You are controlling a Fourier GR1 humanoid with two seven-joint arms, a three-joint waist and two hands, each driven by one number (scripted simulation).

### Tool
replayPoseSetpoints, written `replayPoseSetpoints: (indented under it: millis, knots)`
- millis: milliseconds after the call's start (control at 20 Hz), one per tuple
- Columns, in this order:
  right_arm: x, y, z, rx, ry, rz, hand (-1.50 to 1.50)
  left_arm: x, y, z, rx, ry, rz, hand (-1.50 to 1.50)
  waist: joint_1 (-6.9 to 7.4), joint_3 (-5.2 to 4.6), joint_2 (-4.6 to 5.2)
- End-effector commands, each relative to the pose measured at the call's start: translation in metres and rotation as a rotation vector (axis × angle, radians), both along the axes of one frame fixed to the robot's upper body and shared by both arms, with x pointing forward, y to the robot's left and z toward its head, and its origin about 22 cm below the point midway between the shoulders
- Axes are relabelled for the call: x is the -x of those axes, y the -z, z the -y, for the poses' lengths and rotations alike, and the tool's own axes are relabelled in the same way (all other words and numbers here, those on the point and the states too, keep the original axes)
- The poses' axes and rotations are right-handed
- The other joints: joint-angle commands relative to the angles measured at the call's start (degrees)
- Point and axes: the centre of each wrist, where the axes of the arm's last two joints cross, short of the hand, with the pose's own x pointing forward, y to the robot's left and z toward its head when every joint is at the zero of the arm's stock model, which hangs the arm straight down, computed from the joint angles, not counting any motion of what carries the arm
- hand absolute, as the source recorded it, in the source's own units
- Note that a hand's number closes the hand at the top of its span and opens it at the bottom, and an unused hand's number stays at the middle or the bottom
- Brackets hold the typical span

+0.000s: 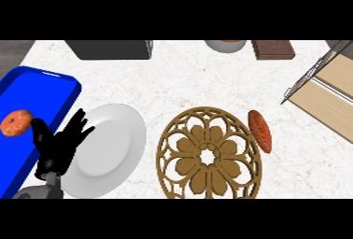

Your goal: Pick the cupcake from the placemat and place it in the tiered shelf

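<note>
A round openwork wooden placemat (185,161) lies in the middle of the counter. At its right rim lies an orange-brown oblong item (259,131), the only thing on the mat; it does not plainly read as a cupcake. The tiered shelf (329,95), wooden boards in a wire frame, stands at the right edge, apart from the mat. My left hand (59,142) is at the lower left, open with fingers up, over the left edge of a white plate (114,154). It holds nothing. My right hand is out of sight.
A blue tray (34,88) at the left carries an orange doughnut-like item (15,123). Along the back stand a dark box (110,49), a pale bowl (225,45) and a brown block (273,49).
</note>
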Motion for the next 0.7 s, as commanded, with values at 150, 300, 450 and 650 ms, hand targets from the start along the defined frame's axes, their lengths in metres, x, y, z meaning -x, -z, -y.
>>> replayPoseSetpoints:
  millis: [150, 300, 450, 650]
  knots:
    - [-0.014, -0.018, 0.064, -0.076, 0.054, -0.137, 1.50, 0.009, 0.012, -0.004, 0.014, -0.012, -0.035, 0.00, 0.30, -0.29, 0.50]
    - [-0.019, -0.028, 0.083, -0.070, 0.032, -0.187, 1.50, 0.004, -0.008, -0.005, 0.005, 0.009, -0.043, 0.00, 0.60, -0.26, 0.46]
    - [-0.019, -0.020, 0.100, -0.037, 0.030, -0.250, 1.50, 0.012, 0.014, -0.006, 0.009, 0.004, -0.050, 0.00, 0.28, -0.28, 0.51]
    - [-0.033, -0.007, 0.104, -0.029, 0.061, -0.239, 1.50, 0.012, 0.011, 0.006, -0.001, 0.007, -0.030, 0.00, 0.63, -0.28, 0.52]
